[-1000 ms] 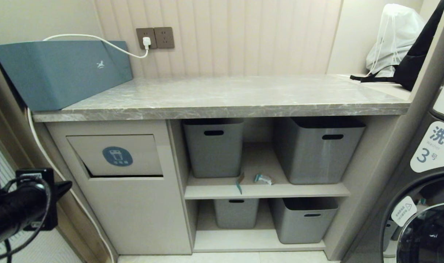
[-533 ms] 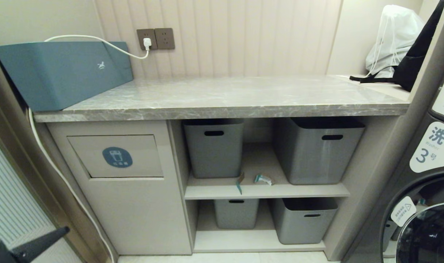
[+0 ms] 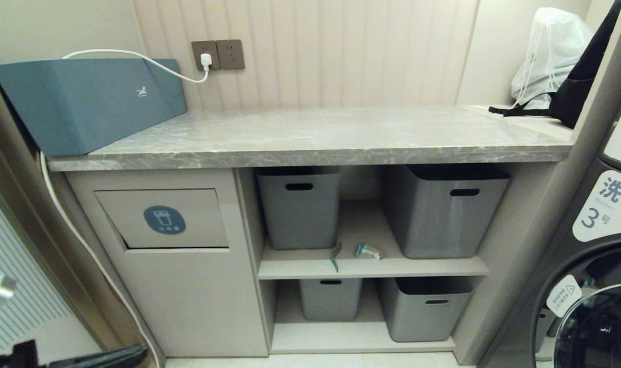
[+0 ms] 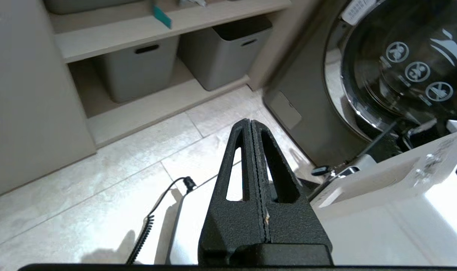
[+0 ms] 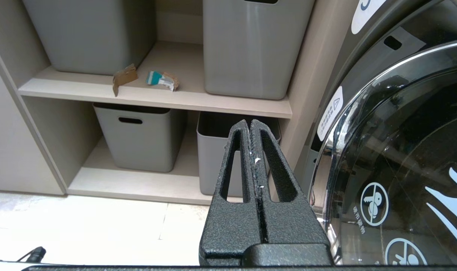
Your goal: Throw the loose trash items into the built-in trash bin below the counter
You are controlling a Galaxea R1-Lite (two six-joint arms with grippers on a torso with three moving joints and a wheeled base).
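Your trash sits on the upper shelf [image 3: 422, 266] under the bench [image 3: 315, 135], in the gap between two grey tubs: a torn brown cardboard scrap [image 5: 124, 77] standing near the shelf's front edge, and just beside it, apart from it, a crumpled teal-and-white wrapper [image 5: 162, 80]. In the head view the scrap shows a teal face [image 3: 335, 259].

To the left of the shelves you have the built-in trash bin [image 3: 163, 219], a beige cabinet front with a tilting flap bearing a round blue bin sticker; the flap's lower edge shows a thin dark gap.

Your left gripper [image 4: 251, 124] hangs low over the tiled floor [image 4: 100, 180], jaws pressed together and holding nothing. Your right gripper [image 5: 249, 124] faces the lower shelf beside the washing machine door [image 5: 401, 169], jaws likewise pressed together and empty.

On the bench's left end rests a long teal-blue box [image 3: 85, 102] with a white cable [image 3: 136, 55] plugged into the wall socket; at the far right corner lie a white drawstring bag [image 3: 550, 51] and a black bag [image 3: 581, 87].
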